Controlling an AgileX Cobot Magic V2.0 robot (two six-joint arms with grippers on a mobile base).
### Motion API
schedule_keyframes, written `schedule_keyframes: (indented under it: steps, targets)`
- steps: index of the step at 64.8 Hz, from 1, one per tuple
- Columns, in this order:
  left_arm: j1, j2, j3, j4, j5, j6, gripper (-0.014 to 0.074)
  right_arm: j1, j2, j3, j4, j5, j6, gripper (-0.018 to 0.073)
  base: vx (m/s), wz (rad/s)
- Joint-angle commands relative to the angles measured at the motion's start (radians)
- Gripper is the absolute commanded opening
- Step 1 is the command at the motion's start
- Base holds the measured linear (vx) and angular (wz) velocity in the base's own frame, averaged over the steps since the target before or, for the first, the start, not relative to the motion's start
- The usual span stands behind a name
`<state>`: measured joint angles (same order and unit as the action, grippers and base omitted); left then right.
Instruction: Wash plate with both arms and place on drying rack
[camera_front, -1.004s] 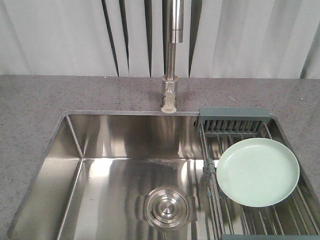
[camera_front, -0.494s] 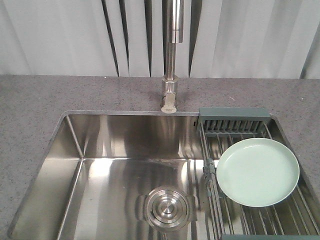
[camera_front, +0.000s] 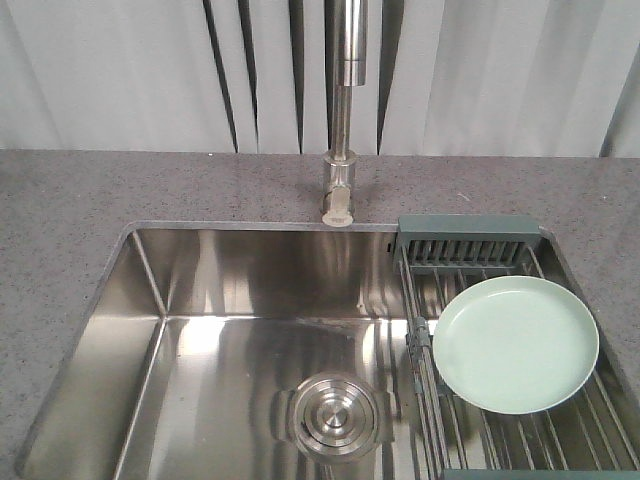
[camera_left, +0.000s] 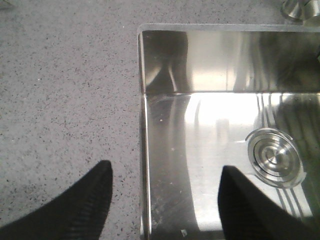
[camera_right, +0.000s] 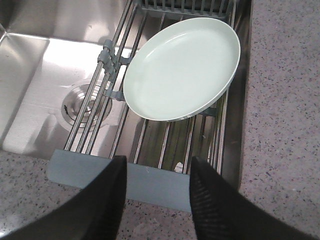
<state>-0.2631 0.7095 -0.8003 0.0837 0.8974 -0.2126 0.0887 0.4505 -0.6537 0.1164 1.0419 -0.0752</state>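
The pale mint-green plate (camera_front: 515, 344) (camera_right: 182, 70) lies face up on the bars of the drying rack (camera_front: 470, 258) (camera_right: 150, 182), which spans the right end of the steel sink (camera_front: 190, 290). Neither arm shows in the front view. In the right wrist view my right gripper (camera_right: 157, 165) is open, hovering over the rack's near grey-teal end, short of the plate. In the left wrist view my left gripper (camera_left: 165, 172) is open with nothing between its fingers, straddling the sink's left rim (camera_left: 142, 150).
A tall steel faucet (camera_front: 343, 110) stands behind the sink at its middle. A round drain cover (camera_front: 332, 413) (camera_left: 275, 157) sits in the basin floor. Speckled grey countertop (camera_front: 70, 210) surrounds the sink, and a pale curtain hangs behind.
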Motion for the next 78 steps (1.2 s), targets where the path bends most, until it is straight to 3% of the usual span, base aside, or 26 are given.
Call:
schedule_keyframes:
  steps: [1,23,44,52,63,78]
  targets:
    - [-0.002,0.062,-0.094,0.004,-0.019,0.037,0.0427,0.000,0.008,-0.022,0.000,-0.051,-0.003,0.0291,0.00,0.00]
    - [-0.002,0.300,-0.252,0.004,0.012,0.117,0.0427,0.000,0.008,-0.022,0.000,-0.051,-0.003,0.0291,0.00,0.00]
    - [-0.002,0.504,-0.353,0.004,0.008,0.120,0.0427,0.000,0.008,-0.022,0.000,-0.051,-0.003,0.0291,0.00,0.00]
    - [-0.002,0.564,-0.374,-0.001,-0.013,0.156,0.0424,0.000,0.008,-0.022,0.000,-0.051,-0.003,0.0291,0.00,0.00]
    - [-0.002,0.646,-0.416,-0.084,-0.040,0.272,0.0391,0.000,0.008,-0.022,0.000,-0.051,-0.003,0.0291,0.00,0.00]
    - [-0.002,0.763,-0.528,-0.285,-0.079,0.485,0.0306,0.000,0.008,-0.022,0.000,-0.051,-0.003,0.0291,0.00,0.00]
